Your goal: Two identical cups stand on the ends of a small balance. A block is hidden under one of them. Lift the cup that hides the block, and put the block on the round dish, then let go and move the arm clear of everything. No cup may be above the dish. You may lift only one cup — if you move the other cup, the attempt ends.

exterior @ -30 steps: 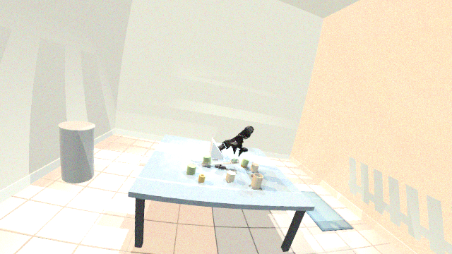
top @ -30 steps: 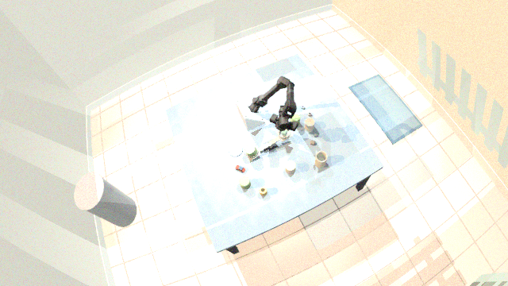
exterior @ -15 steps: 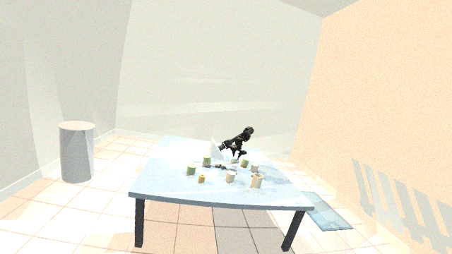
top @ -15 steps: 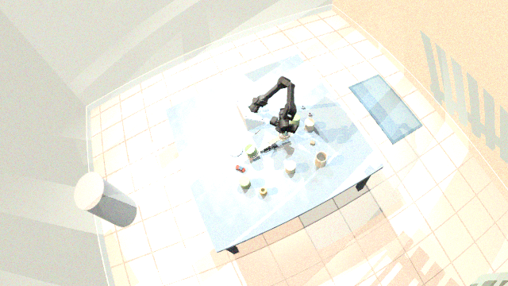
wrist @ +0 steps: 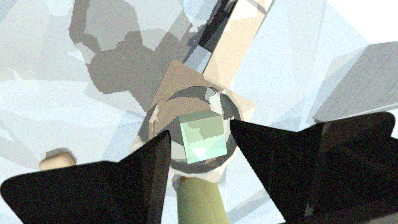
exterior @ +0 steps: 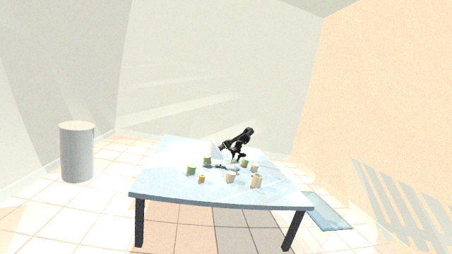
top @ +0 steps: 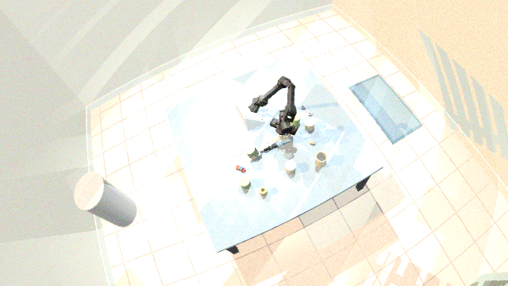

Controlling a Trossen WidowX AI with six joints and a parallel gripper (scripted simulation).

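The balance's beam [top: 269, 144] [wrist: 237, 42] runs across the table. One green cup [top: 252, 152] [exterior: 207, 160] stands on its far end. The near end has no cup and shows a pale green block [wrist: 204, 140] inside a round rim. The other green cup [top: 296, 121] [exterior: 244, 162] [wrist: 202, 202] stands on the table close beside that end. My gripper [top: 285, 136] [exterior: 236, 160] [wrist: 200, 129] is partly open, its fingertips on either side of the block in the wrist view; no contact shows. The round dish [top: 237, 153] is only a faint pale outline left of the cupped end.
A pale wedge-shaped thing [top: 254, 122] [exterior: 215, 151] [wrist: 365, 82] stands behind the beam. A beige cup [top: 309, 125] and a small tan piece [top: 313, 143] [wrist: 58, 161] are on the right. A mug [top: 321, 160], beige cup [top: 290, 167], yellow cup [top: 263, 191] and toy car [top: 240, 168] stand nearer the front.
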